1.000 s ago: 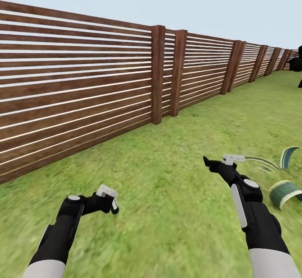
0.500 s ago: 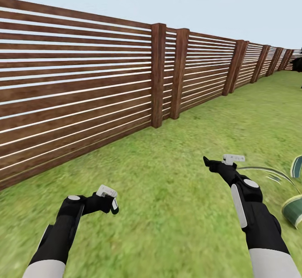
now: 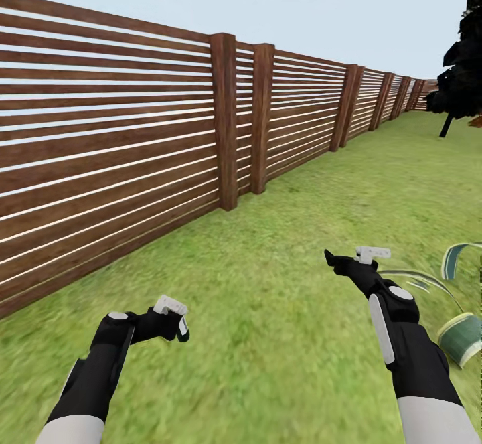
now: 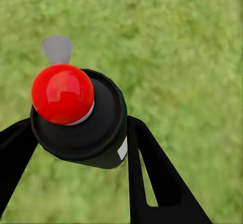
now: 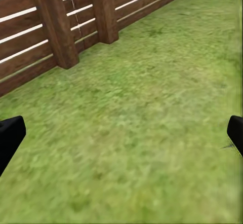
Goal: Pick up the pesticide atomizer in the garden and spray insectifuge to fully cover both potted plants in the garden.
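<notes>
The pesticide atomizer (image 4: 101, 133), a dark bottle with a red knob on top and a small white label, sits between the two black fingers of my left gripper (image 4: 81, 127), which is shut on it. From the head camera the atomizer (image 3: 183, 329) is a short dark stub under the left gripper (image 3: 175, 323), held low over the garden lawn (image 3: 268, 310). My right gripper (image 3: 333, 257) is stretched forward over the grass; its fingers stand wide apart in the right wrist view, open with nothing between them (image 5: 121, 133). The potted plants are out of view.
A brown slatted wooden fence (image 3: 134, 142) runs along the left side into the distance. A striped long-leaved agave (image 3: 462, 337) lies close to my right arm at the picture's right edge. A dark tree (image 3: 465, 62) stands far off on the right.
The head view has swung to the right: the fence posts have slid left and the dark tree has come into view. Both arms keep their pose, the left still holding the atomizer.
</notes>
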